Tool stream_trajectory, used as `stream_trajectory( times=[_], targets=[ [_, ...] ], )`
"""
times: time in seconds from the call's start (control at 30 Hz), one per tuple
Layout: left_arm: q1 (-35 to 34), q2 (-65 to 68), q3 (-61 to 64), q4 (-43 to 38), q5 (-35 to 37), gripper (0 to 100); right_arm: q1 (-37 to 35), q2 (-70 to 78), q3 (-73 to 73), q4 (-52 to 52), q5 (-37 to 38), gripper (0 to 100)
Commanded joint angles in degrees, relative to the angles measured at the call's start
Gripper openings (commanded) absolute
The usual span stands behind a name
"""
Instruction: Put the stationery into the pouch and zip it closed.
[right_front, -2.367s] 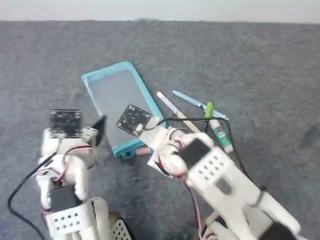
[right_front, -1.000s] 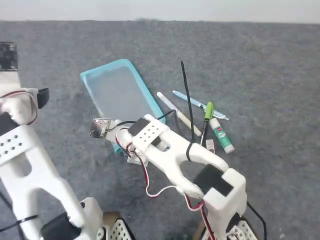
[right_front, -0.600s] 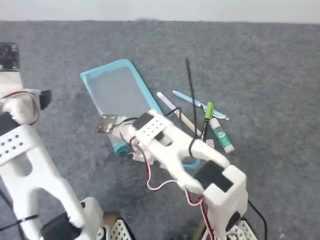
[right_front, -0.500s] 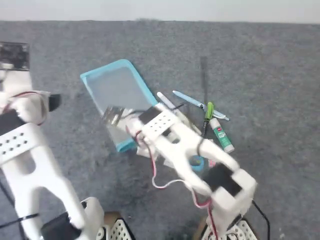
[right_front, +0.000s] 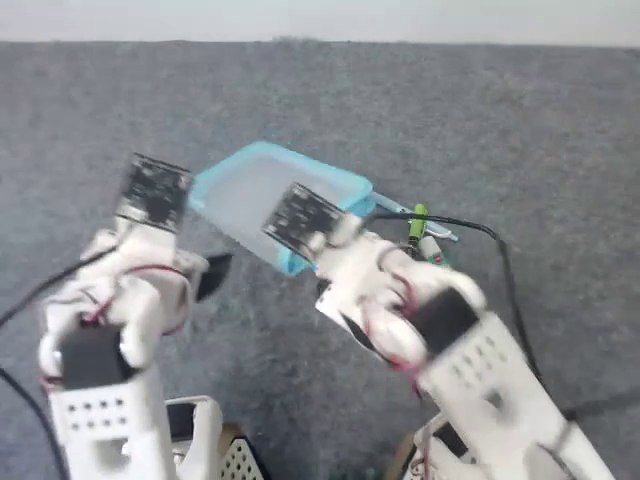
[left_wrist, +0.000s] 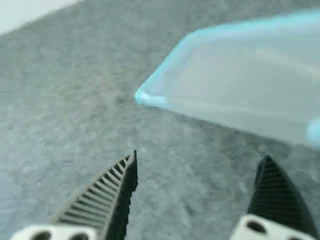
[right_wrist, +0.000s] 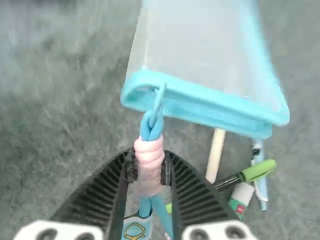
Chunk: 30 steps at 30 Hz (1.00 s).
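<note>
The translucent pouch (right_front: 262, 190) with a light-blue border lies on the grey carpet, one end lifted. My right gripper (right_wrist: 148, 159) is shut on the pink bead of the blue zipper-pull cord (right_wrist: 150, 124) at the pouch (right_wrist: 200, 57) corner. Beside the pouch lie a cream pen (right_wrist: 216, 155), a green marker (right_wrist: 251, 172), a glue stick (right_wrist: 240, 196) and a blue pen (right_wrist: 260, 172). The green marker (right_front: 417, 216) peeks out past the right arm from above. My left gripper (left_wrist: 197, 172) hovers open over the carpet, short of the pouch (left_wrist: 240, 92) corner, nothing between its fingers.
Grey carpet (right_front: 520, 130) covers the whole table, with open room at the back and right. Both arms' bases stand at the front edge. A black cable (right_front: 480, 240) loops over the right arm near the pens.
The pouch has swung round and shifted right, dragged by its zipper cord in my right gripper. My left arm has moved from the far left edge toward the pouch.
</note>
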<state>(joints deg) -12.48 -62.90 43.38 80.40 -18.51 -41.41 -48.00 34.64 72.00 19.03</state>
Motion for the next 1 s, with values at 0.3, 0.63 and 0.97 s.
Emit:
stream_trajectory(
  times=[0.3, 0.63, 0.97],
  targets=[
    [12.7, -18.5, 8.7, 0.0, 3.8, 40, -2.0, -1.1, -2.2, -0.6, -1.7, 0.6],
    [12.7, -13.5, 16.0, -10.9, 4.5, 40, -4.8, 3.2, -6.2, 0.0, -3.1, 0.6],
    [8.1, -11.3, 19.5, -17.0, 4.8, 40, -4.8, 3.3, -9.0, 5.7, -1.1, 0.7]
  ],
)
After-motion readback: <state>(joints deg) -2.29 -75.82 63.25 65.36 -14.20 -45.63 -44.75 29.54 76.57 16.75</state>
